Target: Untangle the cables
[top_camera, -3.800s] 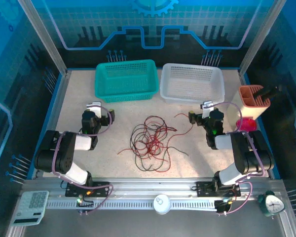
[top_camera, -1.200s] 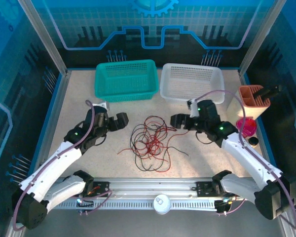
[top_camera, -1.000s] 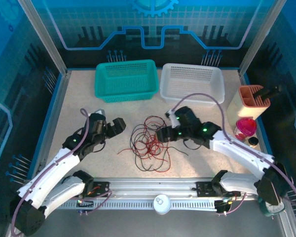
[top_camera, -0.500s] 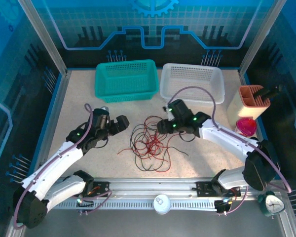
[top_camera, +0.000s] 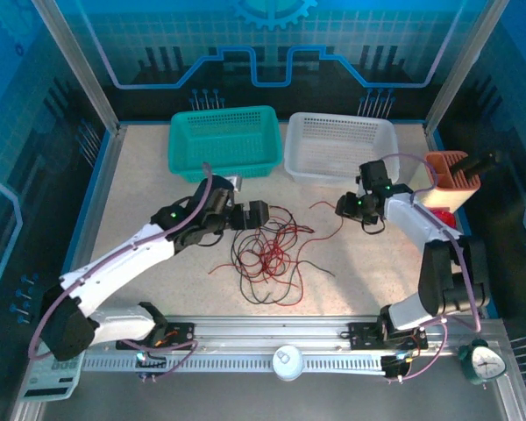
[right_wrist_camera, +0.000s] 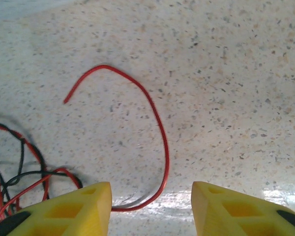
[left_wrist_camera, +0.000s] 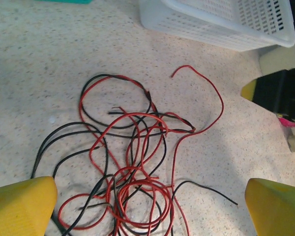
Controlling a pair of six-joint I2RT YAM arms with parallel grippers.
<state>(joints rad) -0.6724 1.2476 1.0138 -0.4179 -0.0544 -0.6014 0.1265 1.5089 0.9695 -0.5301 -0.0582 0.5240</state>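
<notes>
The cables (top_camera: 267,247) lie in a loose red-and-black tangle mid-bench, stretched somewhat near to far. One red strand (right_wrist_camera: 157,123) arcs out to the right, its free end curling back left near the white basket (top_camera: 340,147); a black end trails near-right. The bench (top_camera: 140,189) is speckled beige, boxed in by blue panelled walls. A teal basket (top_camera: 223,142) sits beside the white one at the far edge, and an orange holder (top_camera: 450,175) stands far right. My left tool (top_camera: 252,214) hangs wide open over the tangle's far-left side, gripping nothing. My right tool (top_camera: 345,209) is open too, the red arc running between its fingers on the bench.
</notes>
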